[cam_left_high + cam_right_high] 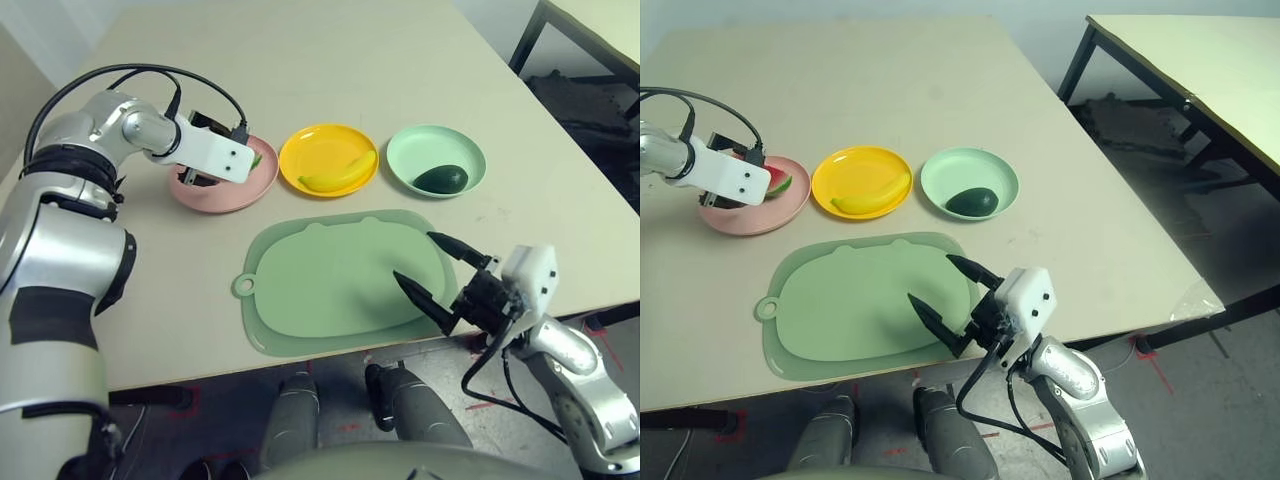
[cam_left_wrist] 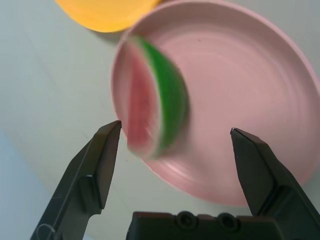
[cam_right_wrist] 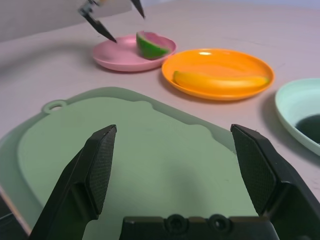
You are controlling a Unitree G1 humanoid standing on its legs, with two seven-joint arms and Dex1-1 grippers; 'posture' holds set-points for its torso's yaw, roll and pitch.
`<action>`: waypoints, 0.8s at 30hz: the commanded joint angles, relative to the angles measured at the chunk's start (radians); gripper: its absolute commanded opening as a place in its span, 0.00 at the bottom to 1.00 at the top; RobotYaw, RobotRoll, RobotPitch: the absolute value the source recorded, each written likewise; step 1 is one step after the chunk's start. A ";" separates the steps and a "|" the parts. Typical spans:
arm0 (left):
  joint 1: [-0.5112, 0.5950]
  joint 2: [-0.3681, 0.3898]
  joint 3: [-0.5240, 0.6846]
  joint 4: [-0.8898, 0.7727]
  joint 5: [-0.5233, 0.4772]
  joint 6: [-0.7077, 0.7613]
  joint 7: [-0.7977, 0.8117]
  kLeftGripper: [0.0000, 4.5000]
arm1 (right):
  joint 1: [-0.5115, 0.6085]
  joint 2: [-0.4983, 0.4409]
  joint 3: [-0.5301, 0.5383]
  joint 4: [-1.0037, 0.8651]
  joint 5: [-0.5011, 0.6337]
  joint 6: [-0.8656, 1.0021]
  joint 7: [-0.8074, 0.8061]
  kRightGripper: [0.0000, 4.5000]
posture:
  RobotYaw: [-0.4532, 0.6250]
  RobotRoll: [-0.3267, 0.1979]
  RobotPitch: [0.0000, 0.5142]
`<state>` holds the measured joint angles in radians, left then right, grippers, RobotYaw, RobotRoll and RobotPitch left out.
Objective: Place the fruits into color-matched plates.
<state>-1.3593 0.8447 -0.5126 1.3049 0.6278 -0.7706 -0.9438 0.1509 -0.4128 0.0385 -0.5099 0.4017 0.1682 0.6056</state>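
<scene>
A red watermelon wedge (image 2: 157,107) with a green rind lies in the pink plate (image 1: 225,200) at the left end of the row. My left gripper (image 2: 175,129) hangs just above it, open, its fingers on either side of the wedge and not touching it. In the middle, the yellow plate (image 1: 300,145) holds the banana (image 1: 340,175). On the right, the mint green plate (image 1: 420,142) holds the dark avocado (image 1: 441,179). My right gripper (image 1: 415,256) is open and holds nothing, low over the near right part of the mat.
A large pale-green cutting mat (image 1: 320,280) lies in front of the plates, near the table's front edge (image 1: 200,372). The table's right edge drops to the floor, where a second table (image 1: 1200,70) stands. Bare tabletop (image 1: 300,60) stretches behind the plates.
</scene>
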 commanded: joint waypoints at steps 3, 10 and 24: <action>-0.009 0.050 0.200 -0.066 -0.245 0.078 -0.211 0.99 | -0.071 0.015 -0.138 0.160 0.004 -0.018 -0.068 1.00 | 0.34 0.62 0.31; 0.312 0.163 0.481 -0.504 -0.594 0.497 -0.355 0.99 | -0.140 0.003 -0.270 0.333 0.016 -0.071 -0.067 1.00 | 0.39 0.62 0.33; 1.202 -0.081 1.196 -1.216 -0.932 1.149 0.243 0.99 | -0.183 -0.028 -0.357 0.514 0.038 -0.217 0.061 1.00 | 0.46 0.62 0.37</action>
<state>-0.1860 0.7893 0.6417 0.1176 -0.2820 0.3585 -0.7513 -0.0333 -0.4304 -0.2957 -0.0176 0.4249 -0.0205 0.6460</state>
